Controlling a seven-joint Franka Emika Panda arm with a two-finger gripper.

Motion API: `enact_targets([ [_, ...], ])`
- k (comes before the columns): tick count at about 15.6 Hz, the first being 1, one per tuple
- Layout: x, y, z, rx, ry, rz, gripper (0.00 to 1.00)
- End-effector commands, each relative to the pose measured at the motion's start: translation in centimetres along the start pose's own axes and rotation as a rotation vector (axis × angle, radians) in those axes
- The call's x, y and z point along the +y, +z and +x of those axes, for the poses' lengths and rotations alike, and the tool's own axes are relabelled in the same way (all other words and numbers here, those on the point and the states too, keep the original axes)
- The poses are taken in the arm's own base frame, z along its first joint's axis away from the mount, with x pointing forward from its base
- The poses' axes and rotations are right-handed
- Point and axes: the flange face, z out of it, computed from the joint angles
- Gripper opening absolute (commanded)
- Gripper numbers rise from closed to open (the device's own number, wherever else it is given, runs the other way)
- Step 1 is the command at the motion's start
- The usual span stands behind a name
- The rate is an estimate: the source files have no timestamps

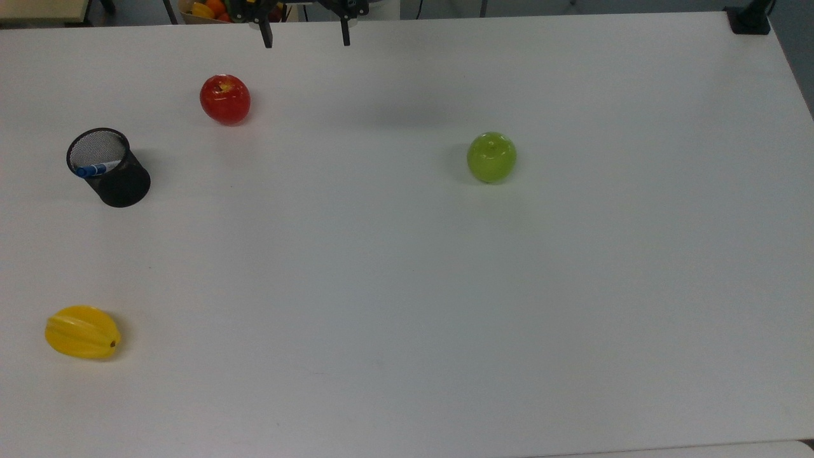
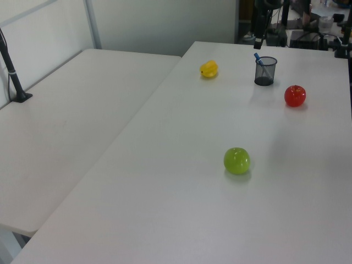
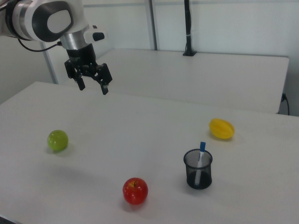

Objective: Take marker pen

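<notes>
No text, label, brand, number or sign can be read on anything here.

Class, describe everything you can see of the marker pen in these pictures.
The marker pen is slim, with a white barrel and a blue cap at its upper end. It looks like plastic. It stands tilted inside the black mesh pen cup, leaning on the rim, cap poking above it. The cup stands on the white table between the red apple and the yellow fruit. The open gripper hangs apart from it.

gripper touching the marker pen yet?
Apart. The right view shows the gripper open in the air, well clear of the marker pen standing in the black mesh cup.
</notes>
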Motion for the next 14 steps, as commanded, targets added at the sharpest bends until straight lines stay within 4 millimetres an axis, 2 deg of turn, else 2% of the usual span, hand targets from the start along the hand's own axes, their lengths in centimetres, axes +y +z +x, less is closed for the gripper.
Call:
enact_targets([
  [1,-0.2,-0.4,-0.8,-0.012,-0.003,0.005,1.00],
  [6,0.0,0.0,-0.8,-0.021,-0.012,0.006,1.00],
  [12,0.8,-0.8,-1.0,0.000,0.000,0.003,1.00],
  [14,1.2,-0.5,-0.8,0.001,-0.005,-0.002,1.00],
])
